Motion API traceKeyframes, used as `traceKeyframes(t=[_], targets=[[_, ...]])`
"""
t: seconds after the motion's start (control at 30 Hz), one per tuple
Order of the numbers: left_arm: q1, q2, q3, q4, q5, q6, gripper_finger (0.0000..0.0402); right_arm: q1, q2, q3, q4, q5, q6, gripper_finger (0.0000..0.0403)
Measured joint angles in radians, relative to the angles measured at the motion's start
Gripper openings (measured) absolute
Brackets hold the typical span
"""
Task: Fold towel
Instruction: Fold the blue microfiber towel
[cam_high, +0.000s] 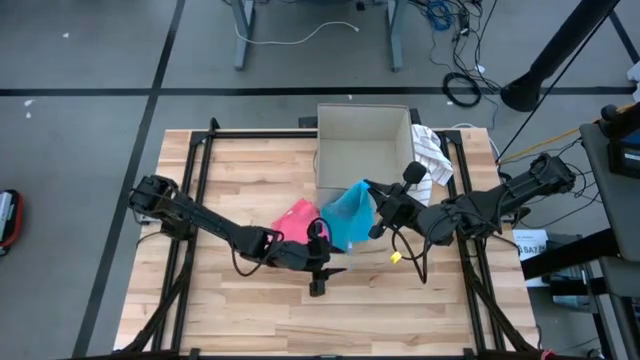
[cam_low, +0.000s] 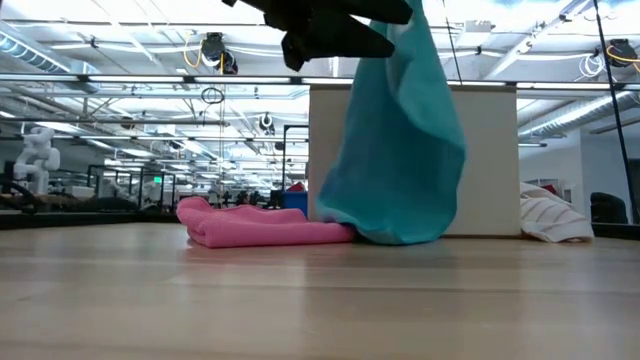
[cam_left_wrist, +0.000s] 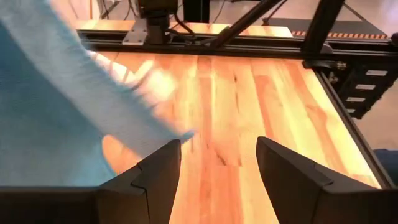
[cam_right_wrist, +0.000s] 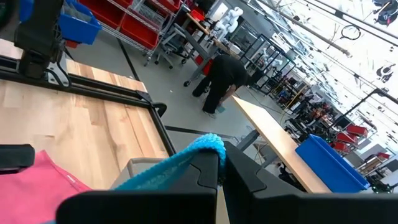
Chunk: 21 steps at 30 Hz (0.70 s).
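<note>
Right wrist view: we see the right gripper (cam_right_wrist: 219, 174) with its dark fingers pressed together on a pinched edge of the soft teal terry-cloth towel (cam_right_wrist: 186, 157) — the cloth bunches up just above the fingertips.
Left wrist view: the left gripper (cam_left_wrist: 217, 171) has its fingers spread apart with bare wood between them; it holds nothing, and the teal towel (cam_left_wrist: 56, 118) hangs just beside it.
Towel position: in the low view the towel (cam_low: 395, 150) hangs from the raised right gripper (cam_low: 335, 30) as one loose drape, its bottom edge touching the table.
Progress: we judge the fold barely begun — the towel is lifted, not spread flat, and no crease or doubled layer shows.
What is left: laying it out on the pale wooden slatted table (cam_high: 230, 310), bringing one edge over the other, and flattening.
Neighbours: a folded pink cloth (cam_low: 265, 228) lies touching the towel's lower edge; an open cardboard box (cam_high: 363, 145) stands just behind; a white striped cloth (cam_high: 432, 152) sits beside the box.
Obstruction: we think the pink cloth crowds the spot under the towel, and the box limits room behind it.
Beyond the table: a person bends over in the room, well apart.
</note>
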<state>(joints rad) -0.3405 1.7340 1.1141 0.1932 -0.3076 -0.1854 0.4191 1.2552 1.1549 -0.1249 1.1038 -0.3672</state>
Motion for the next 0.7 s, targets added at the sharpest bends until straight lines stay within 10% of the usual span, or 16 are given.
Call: traceKeyframes(t=[0.33,0.7], targets=[[-0.035,0.000,0.000,-0.067,-0.417,0.004,0.0217,0.000,0.000,0.000,0.000,-0.005,0.015,0.0000],[-0.010,0.008,0.000,-0.067,-0.506,-0.020,0.0217,0.000,0.000,0.000,0.000,-0.006,0.015,0.0000]])
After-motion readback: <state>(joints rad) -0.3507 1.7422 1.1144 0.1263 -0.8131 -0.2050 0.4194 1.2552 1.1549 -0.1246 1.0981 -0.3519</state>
